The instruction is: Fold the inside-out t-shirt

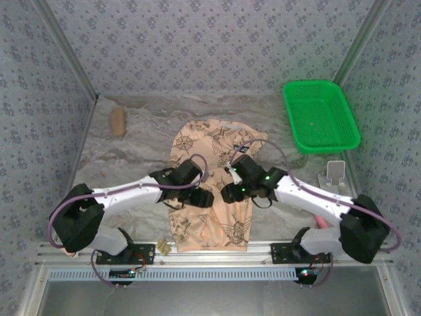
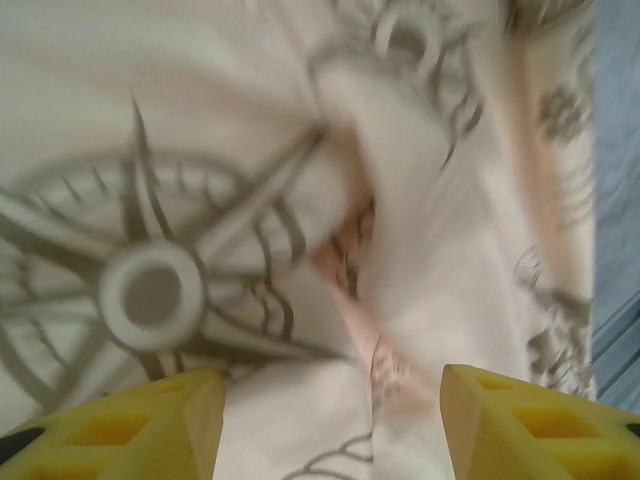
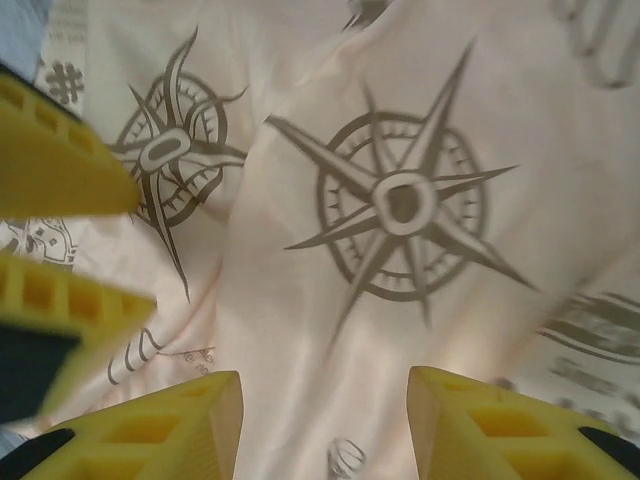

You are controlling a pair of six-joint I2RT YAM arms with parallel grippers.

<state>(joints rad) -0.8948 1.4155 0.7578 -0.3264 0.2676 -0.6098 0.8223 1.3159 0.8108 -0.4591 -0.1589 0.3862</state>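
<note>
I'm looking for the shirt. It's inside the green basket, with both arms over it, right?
No. The t-shirt lies on the table, not in the green basket, which sits apart at far right. Both arms are over it, as the top view shows.

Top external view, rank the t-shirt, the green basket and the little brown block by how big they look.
1. t-shirt, largest, even partly hidden under the arms
2. green basket
3. brown block, far smaller
</note>
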